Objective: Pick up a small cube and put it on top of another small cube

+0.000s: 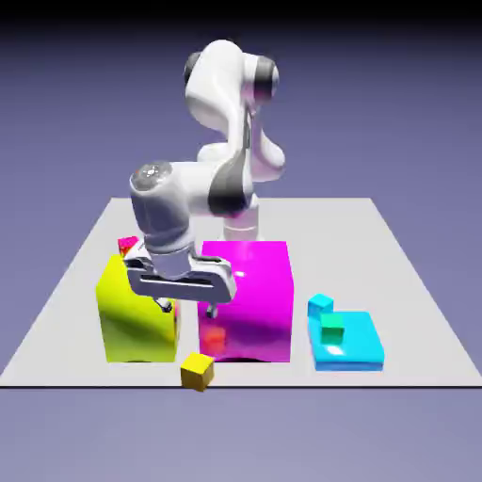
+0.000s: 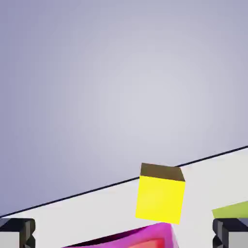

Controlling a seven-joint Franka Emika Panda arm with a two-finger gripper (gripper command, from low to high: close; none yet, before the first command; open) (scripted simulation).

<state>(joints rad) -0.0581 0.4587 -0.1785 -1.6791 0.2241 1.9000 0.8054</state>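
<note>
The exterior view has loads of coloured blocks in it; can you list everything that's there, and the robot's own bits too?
table: one, pale grey, under everything.
lime-yellow block: one, big, at the exterior view's left.
magenta block: one, big, in the middle, beside the lime-yellow one.
cyan block: one, flat, at the exterior view's right.
small cyan cube: one, just behind the cyan block.
green cube: one, tiny, on the cyan block.
small cube: one, mustard-yellow, near the table's front edge.
red-orange cubes: one behind the lime-yellow block; another seems to show at the magenta block's front.
arm: one, white.
pincer: one, open, empty, between the big blocks.
</note>
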